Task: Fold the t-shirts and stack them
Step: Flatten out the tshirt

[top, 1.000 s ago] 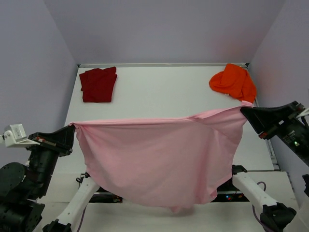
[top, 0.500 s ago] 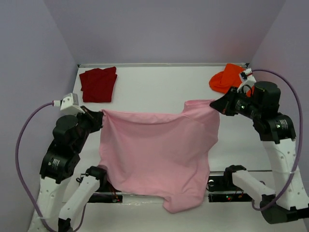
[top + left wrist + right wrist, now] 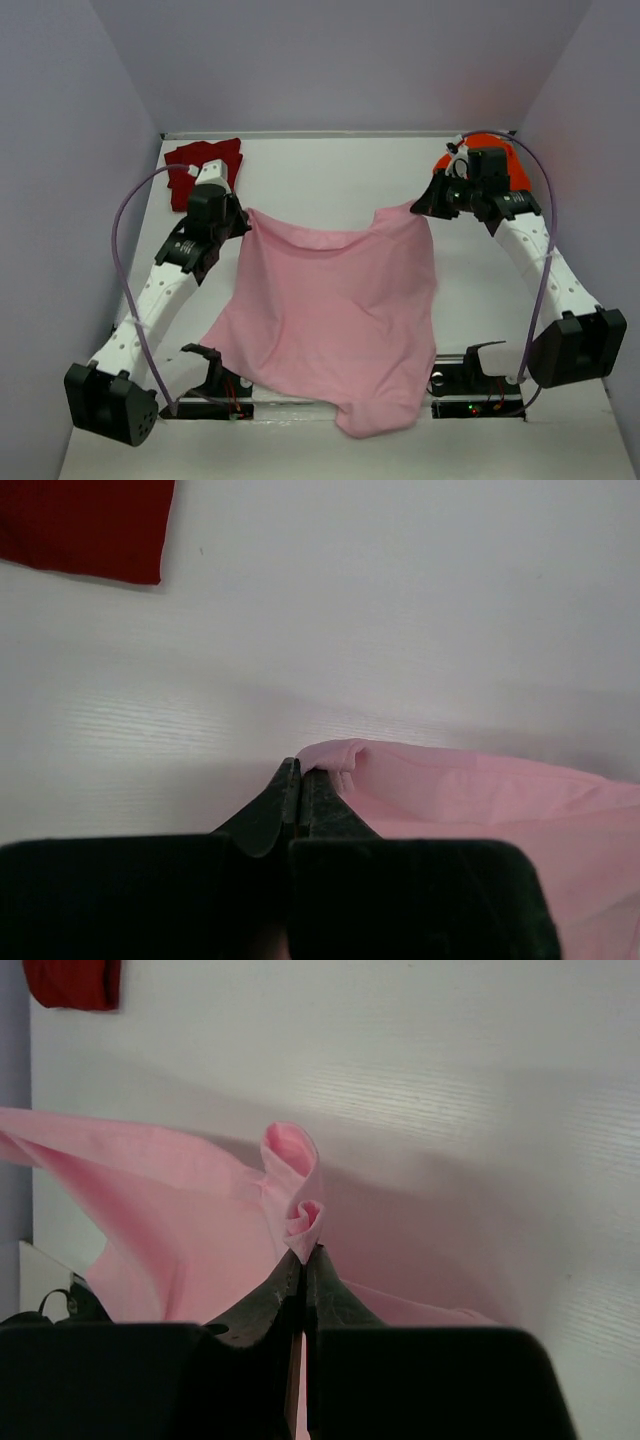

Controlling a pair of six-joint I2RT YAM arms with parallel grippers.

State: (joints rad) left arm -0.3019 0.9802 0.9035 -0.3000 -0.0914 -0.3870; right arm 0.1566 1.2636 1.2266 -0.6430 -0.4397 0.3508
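Note:
The light pink t-shirt (image 3: 335, 310) is stretched between both arms over the middle of the table, its lower edge hanging past the near edge. My left gripper (image 3: 243, 215) is shut on its far left corner (image 3: 335, 755). At the far right, my right gripper (image 3: 422, 205) is shut on the other corner, which curls above the jaws (image 3: 303, 1222). The dark red t-shirt (image 3: 190, 168) lies folded at the far left, partly behind the left arm. The bright orange t-shirt (image 3: 505, 160) sits bunched at the far right, mostly behind the right arm.
The table (image 3: 330, 170) is white, with lilac walls close on three sides. Both arm bases (image 3: 215, 385) stand at the near edge, on either side of the pink cloth. A corner of the dark red shirt (image 3: 85, 530) shows in the left wrist view.
Both arms have swung away from the near side toward the far half of the table, carrying the pink t-shirt with them. The cloth now drapes lower and narrower between the grippers.

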